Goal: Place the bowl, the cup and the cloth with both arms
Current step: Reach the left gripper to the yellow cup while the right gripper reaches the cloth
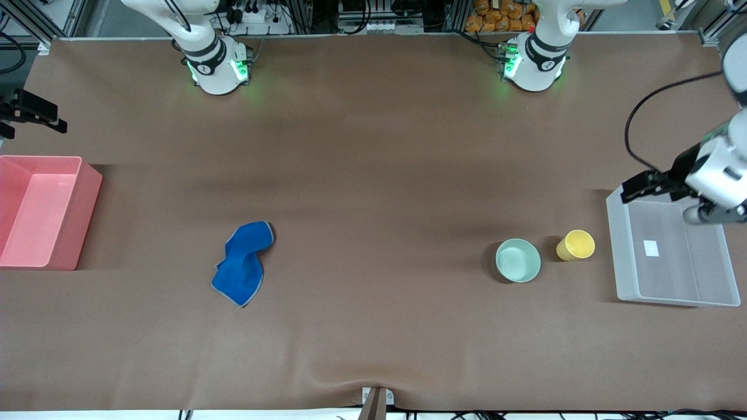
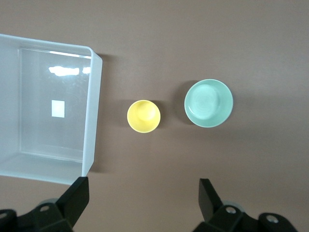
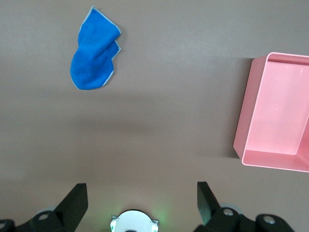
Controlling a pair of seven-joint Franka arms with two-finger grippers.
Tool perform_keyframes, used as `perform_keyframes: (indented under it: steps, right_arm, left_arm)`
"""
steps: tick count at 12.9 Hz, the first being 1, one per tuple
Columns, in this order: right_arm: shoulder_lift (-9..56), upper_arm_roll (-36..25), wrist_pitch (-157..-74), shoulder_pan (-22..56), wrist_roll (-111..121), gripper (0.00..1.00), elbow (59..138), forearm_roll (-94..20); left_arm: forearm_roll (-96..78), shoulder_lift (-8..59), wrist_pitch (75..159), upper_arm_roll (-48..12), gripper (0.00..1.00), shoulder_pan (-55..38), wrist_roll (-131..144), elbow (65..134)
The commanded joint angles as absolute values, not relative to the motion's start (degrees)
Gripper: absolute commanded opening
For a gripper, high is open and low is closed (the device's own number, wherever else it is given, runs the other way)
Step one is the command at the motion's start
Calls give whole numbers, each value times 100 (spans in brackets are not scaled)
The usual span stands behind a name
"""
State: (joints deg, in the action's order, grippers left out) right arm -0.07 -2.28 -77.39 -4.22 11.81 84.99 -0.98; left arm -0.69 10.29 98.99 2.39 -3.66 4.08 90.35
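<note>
The cloth (image 1: 242, 263) lies nearest the front camera, crumpled on the brown desk (image 1: 373, 175) toward the right arm's end, at about eight o'clock from the desk's middle.

The left end effector (image 2: 143, 202) hangs in the air over the upper edge of the clear bin (image 1: 671, 251), at three o'clock in the front view, its fingers (image 2: 77, 195) spread wide and holding nothing. Outward from it, the yellow cup (image 1: 576, 245) stands upright just beside the bin, and the mint-green bowl (image 1: 518, 260) sits near the cup, apart from it and slightly nearer the front camera.

The right end effector (image 3: 141, 200) is up over the desk at nine o'clock, above the pink bin (image 1: 41, 210), fingers (image 3: 76, 197) parted and empty. The cloth rests well apart from the pink bin.
</note>
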Motion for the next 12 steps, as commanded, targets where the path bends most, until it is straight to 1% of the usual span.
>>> perform_keyframes:
  steps: [1, 4, 5, 7, 9, 10, 12]
  right_arm:
    - [96, -237, -7629, -238, 1265, 100, 8481, -53]
    - [342, -229, -7384, -158, 1283, 100, 8525, -70]
    - [465, -229, -7235, -54, 1283, 100, 8517, -79]
    - [745, -237, -7242, 245, 1275, 100, 8499, -9]
    - [1202, -220, -7294, 351, 1257, 100, 8473, -17]
    - [1483, -228, -7408, 552, 1257, 100, 8438, 43]
    - [1914, -229, -7750, 633, 1257, 100, 8332, -17]
  left_arm:
    - [-185, 1361, 10037, 255, 100, -273, 290, 8973]
    - [-272, 1756, 10633, 255, 100, -159, 281, 9184]
    - [-307, 1914, 10817, 264, 100, -123, 281, 9202]
    - [-316, 2152, 11082, 264, 100, -106, 272, 9298]
    - [-308, 2188, 11607, 264, 100, -62, 177, 9718]
    - [-316, 2171, 12002, 264, 100, -53, 141, 10025]
    - [-316, 2188, 12583, 264, 100, -44, 141, 10466]
